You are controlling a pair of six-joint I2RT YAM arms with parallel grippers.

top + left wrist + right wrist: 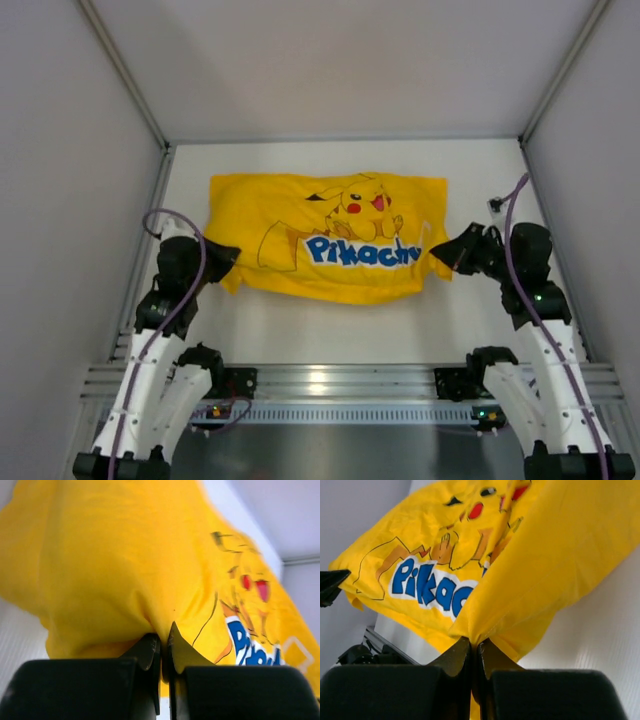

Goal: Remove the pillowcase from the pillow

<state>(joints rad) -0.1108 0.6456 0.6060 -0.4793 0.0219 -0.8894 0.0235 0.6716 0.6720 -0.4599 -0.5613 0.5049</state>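
The bright yellow pillowcase with the Pikachu cartoon and blue-white lettering is held up in the air above the middle of the white table, print up. The cream pillow is hidden; I cannot see it anywhere. My left gripper is shut on the pillowcase's near left corner, with yellow cloth pinched between its fingers. My right gripper is shut on the near right corner, cloth bunched between its fingers. The pillowcase fills the left wrist view and the right wrist view.
White walls enclose the table on the left, right and back. A metal rail runs along the near edge between the arm bases. The left gripper's tip shows at the left edge of the right wrist view.
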